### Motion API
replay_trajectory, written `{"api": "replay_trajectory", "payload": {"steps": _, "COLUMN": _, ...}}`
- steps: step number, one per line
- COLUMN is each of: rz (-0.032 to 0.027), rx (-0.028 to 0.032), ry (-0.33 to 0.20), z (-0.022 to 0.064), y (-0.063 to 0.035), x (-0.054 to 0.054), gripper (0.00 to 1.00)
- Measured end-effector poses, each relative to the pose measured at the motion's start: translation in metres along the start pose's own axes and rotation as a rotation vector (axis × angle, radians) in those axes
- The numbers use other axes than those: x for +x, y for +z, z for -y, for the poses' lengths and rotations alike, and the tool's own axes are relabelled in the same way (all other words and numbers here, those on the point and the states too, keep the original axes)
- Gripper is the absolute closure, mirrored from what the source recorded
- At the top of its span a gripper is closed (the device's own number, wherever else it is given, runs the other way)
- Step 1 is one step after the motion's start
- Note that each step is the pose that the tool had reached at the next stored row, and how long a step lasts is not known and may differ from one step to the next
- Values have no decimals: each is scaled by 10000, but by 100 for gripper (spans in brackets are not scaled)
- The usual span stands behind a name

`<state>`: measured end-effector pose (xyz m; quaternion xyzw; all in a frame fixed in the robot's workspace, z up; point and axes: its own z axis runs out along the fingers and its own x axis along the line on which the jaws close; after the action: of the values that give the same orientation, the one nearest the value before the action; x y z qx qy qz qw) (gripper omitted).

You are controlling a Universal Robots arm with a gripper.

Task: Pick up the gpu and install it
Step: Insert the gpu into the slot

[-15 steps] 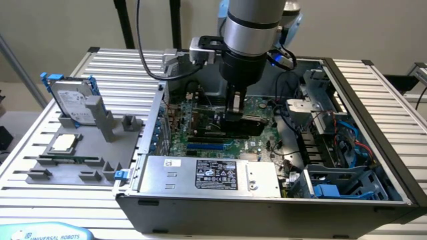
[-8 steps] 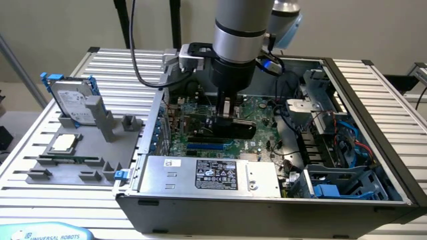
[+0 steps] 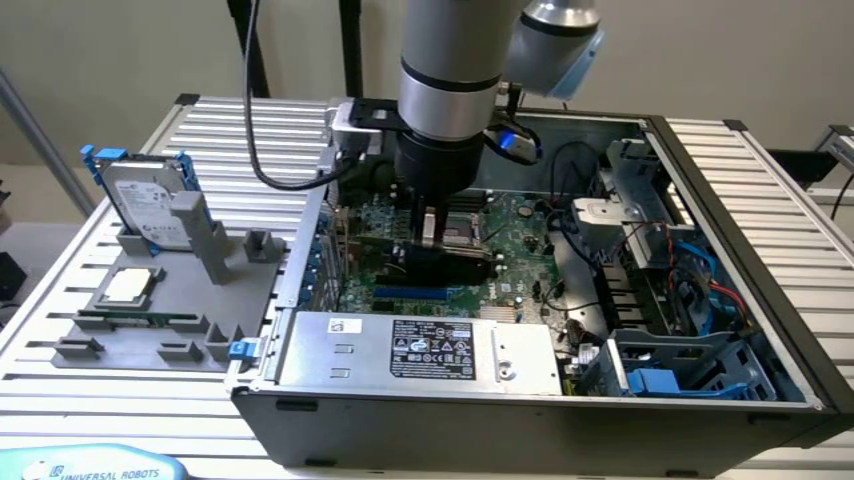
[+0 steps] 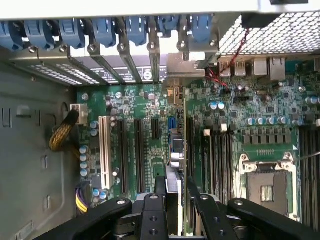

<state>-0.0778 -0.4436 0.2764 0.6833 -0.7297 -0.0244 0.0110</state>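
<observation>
In the exterior view, your pincer (image 3: pixel 434 228) is down inside the open computer case (image 3: pixel 747 250). It is partly closed, with the gpu (image 3: pixel 449 262) clamped between its fingers. The card hangs directly beneath the pincer, dark and edge-on, low over the motherboard (image 3: pixel 514 225). From here you cannot tell whether its lower edge touches a slot. The power supply (image 3: pixel 414 350) lies near the pincer, on the camera's side of it. Well away from the pincer and outside the case, a gray fixture (image 3: pixel 200 340) on the desk (image 3: pixel 80 400) carries the hard drive (image 3: pixel 147 200) and the processor chip (image 3: pixel 127 285).

In the wrist view, the pincer (image 4: pixel 176 187) has its fingers (image 4: pixel 152 215) on either face of the gpu (image 4: pixel 176 160). The card runs out past the fingertips, parallel to the slots, toward the row of blue slot clips (image 4: pixel 105 30). The long expansion slots (image 4: pixel 122 155) lie to one side of the pincer and the empty processor socket (image 4: pixel 265 187) to the other.

Treat the card as light and stiff but fragile. It is thin enough to tilt in your grip, so I judge that a hold on the flat faces near the middle of the top edge is safest. That keeps the fingers off the components and the contact edge.
</observation>
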Motion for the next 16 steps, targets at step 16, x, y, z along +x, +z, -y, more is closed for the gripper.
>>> {"api": "replay_trajectory", "payload": {"steps": 16, "rz": 103, "rx": -8, "ry": -124, "z": -87, "y": 70, "x": 34, "gripper": 73}}
